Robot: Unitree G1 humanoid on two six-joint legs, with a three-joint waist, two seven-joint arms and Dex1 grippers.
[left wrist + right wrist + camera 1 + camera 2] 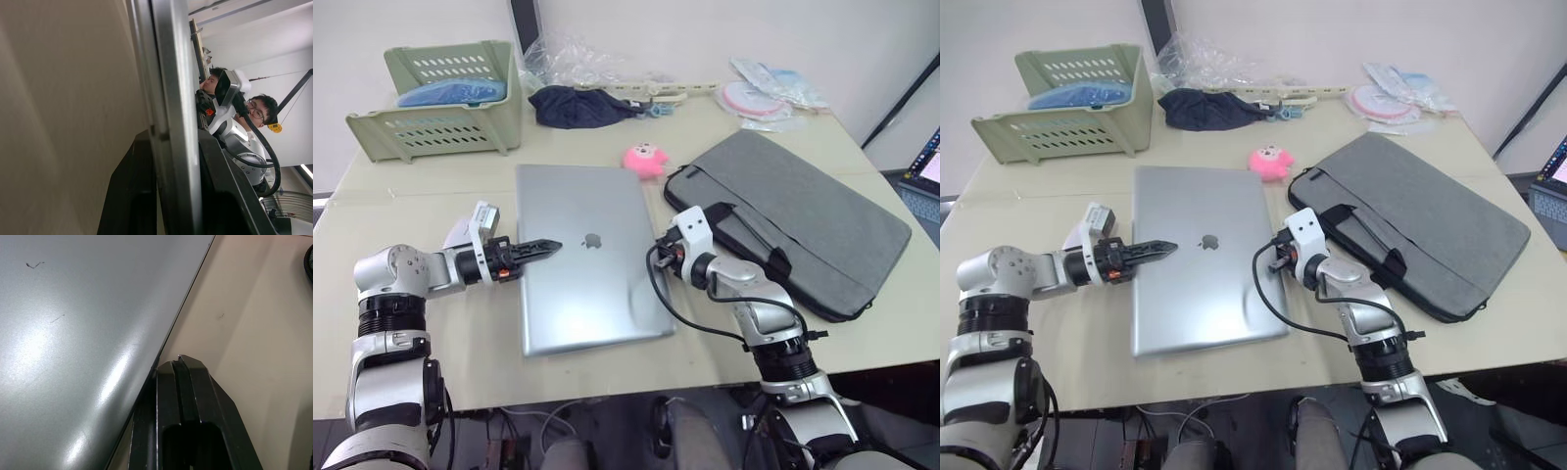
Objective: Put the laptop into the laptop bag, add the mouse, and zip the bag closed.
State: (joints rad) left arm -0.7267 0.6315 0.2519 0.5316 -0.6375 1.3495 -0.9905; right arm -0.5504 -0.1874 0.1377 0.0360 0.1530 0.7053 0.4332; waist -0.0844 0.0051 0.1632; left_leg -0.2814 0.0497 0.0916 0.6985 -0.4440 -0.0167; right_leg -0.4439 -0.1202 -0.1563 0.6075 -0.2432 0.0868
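Bench layout, head camera views

The laptop (584, 257) lies flat at the centre of the bench (431, 186), with the laptop bag (798, 217) to its right (apart, not touching). A plush toy (647, 161) sits behind the gap between them. A basket (450, 103) stands at the rear left; a dark cloth (578, 106) lies to its right, and packets (766, 93) occupy the rear right.

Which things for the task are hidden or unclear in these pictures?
- Mouse: I cannot find it on the table in the eye views; it may be hidden in the basket or among the clutter.
- Bag zipper: too small in the eye views to tell open or closed.
- Right gripper tips: covered by its own wrist in the eye views; the right wrist view shows them shut beside the laptop edge.
- Left gripper: contact with the lid is unclear.
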